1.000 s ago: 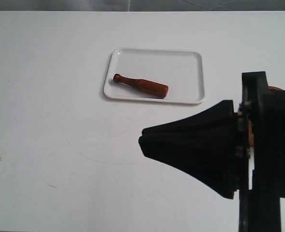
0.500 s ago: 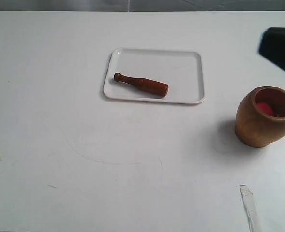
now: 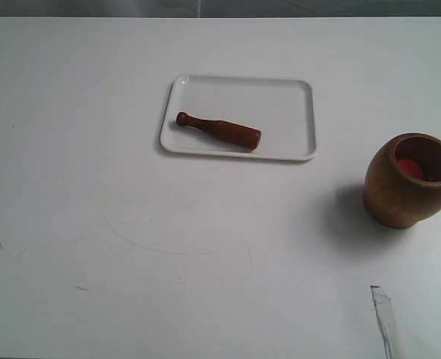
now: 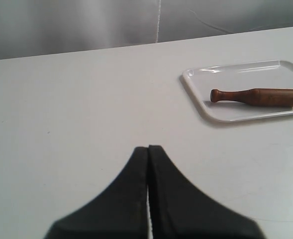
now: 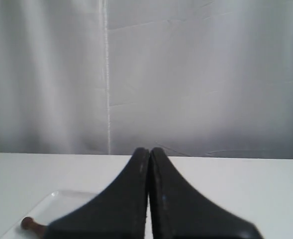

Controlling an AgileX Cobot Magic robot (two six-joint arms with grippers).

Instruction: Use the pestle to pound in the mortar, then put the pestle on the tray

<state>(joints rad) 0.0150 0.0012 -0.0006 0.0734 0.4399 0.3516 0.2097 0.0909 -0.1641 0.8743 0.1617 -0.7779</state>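
Lie of the pestle (image 3: 219, 132): flat on the tray (image 3: 280, 93), knob end left, thick end toward the mortar (image 3: 400, 198).

Both tools are clenched on nothing: the left tool (image 4: 148, 148) and the right tool (image 5: 149, 149) each show 2 black fingers pressed together, and neither appears in the exterior view. The pestle's long axis runs nearly along the tray's length with a slight tilt. The mortar stands upright on the table (image 3: 93, 224), well apart from the tray on the right, with a red object (image 3: 409, 167) inside. The left wrist view shows the whole pestle beyond its tool; the right wrist view catches only the knob end. By my judgement either arm could reach it, but the right arm shares the mortar's side, so if pounding is not yet done, a grasp across the thin handle suits it.
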